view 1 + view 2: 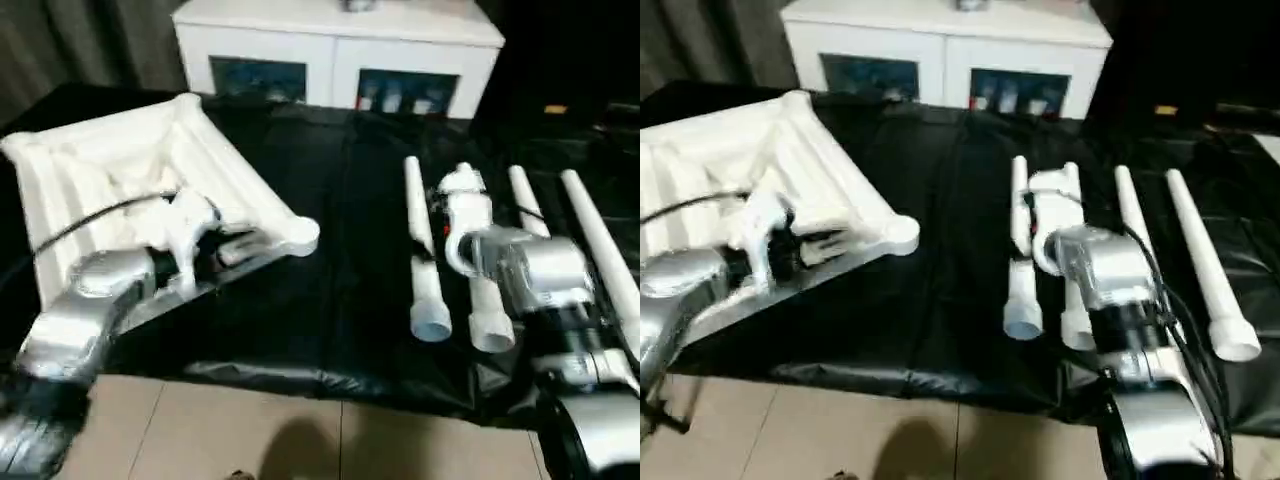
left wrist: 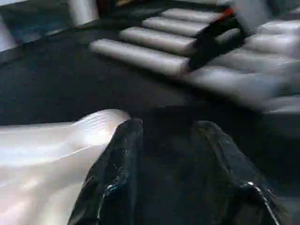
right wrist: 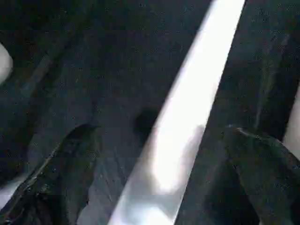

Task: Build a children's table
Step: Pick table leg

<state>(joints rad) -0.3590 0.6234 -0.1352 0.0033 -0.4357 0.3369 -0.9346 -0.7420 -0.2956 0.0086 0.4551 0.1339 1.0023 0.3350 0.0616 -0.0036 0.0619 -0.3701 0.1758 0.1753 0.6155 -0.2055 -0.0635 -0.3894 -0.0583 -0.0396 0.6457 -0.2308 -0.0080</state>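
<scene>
Four long tapered white plastic tube legs (image 1: 424, 250) lie side by side on the right half of the black sheet-covered bench (image 1: 330, 290), wide ends toward its near edge. On the left half rests the white plastic rectangular tabletop (image 1: 120, 170), ribbed underside up, one round corner socket (image 1: 300, 233) pointing toward the bench's middle. The left gripper (image 2: 166, 159) sits at the tabletop's near edge beside that socket — its two black fingers (image 2: 117, 173) stand partly apart with nothing between them. The right gripper (image 3: 154, 164) hangs over the legs, fingers spread wide, one white leg (image 3: 187, 117) running between them, not clamped. Beyond the far edge stands a white cabinet with glass doors (image 1: 335, 50).
</scene>
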